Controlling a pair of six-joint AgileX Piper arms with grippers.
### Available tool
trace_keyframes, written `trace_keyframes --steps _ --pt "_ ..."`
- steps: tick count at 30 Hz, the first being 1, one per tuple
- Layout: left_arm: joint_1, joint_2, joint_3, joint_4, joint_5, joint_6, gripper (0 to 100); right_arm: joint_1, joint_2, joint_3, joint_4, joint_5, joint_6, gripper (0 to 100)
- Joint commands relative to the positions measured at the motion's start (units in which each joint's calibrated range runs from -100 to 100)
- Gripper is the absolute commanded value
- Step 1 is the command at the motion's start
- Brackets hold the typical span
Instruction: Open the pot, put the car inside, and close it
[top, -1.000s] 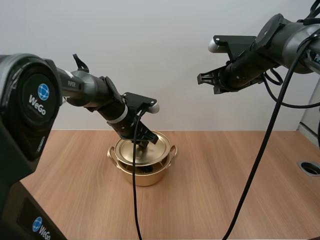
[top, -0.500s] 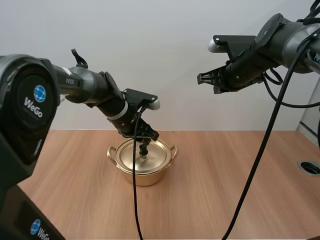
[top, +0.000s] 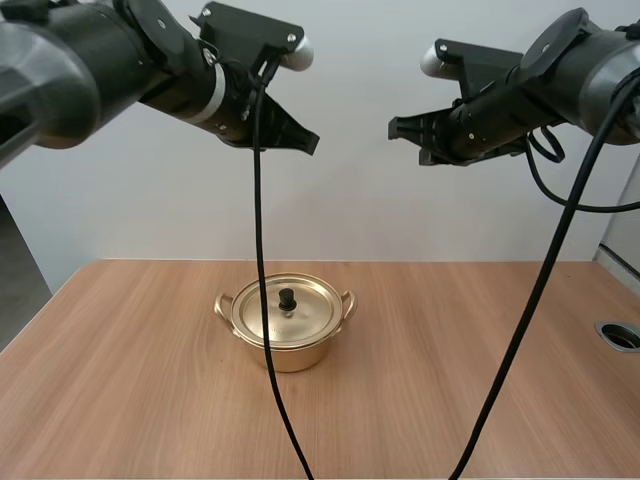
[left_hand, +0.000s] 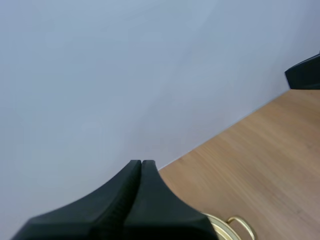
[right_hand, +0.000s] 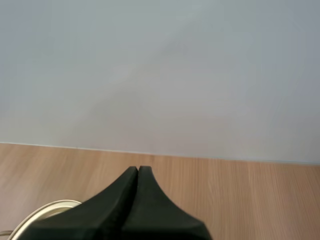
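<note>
A brass pot (top: 287, 350) with two side handles stands on the wooden table, its lid (top: 287, 311) resting flat on it with a black knob (top: 288, 298) on top. High above it to the left hangs my left gripper (top: 309, 143), shut on nothing; its fingers lie together as one dark wedge (left_hand: 141, 167) over the pot's handle (left_hand: 241, 225). My right gripper (top: 396, 129) hovers high to the right, also shut, its wedge (right_hand: 138, 172) well clear of the lid's edge (right_hand: 42, 214).
The wooden table (top: 450, 360) spreads out on all sides of the pot. A round metal grommet (top: 620, 334) sits in the table near its right edge.
My left gripper let go of the lid's knob and rose far above the pot. The lid, tilted a second ago, lies flat on the pot. The right arm barely moved.
</note>
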Motion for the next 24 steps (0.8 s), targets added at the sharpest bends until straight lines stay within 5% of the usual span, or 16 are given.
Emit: trace_keyframes --steps 1,15,21,24 --pt "0.04 -9.11 0.0 -0.28 3.19 -3.62 0 1.05 -6.91 0.29 0.8 -3.01 -7.27 0" --pt "0.04 -41.25 0.0 0.23 20.12 -15.63 0 3.51 -49.63 17.46 2.35 -4.82 -8.23 0" --pt "0.04 -47.91 0.43 0.16 35.1 -17.6 0 3.51 -60.65 23.27 6.45 -6.88 -8.23 0" --pt "0.04 -51.44 5.38 2.42 28.36 -19.77 0 3.51 -62.34 25.76 6.62 -9.2 -8.23 0"
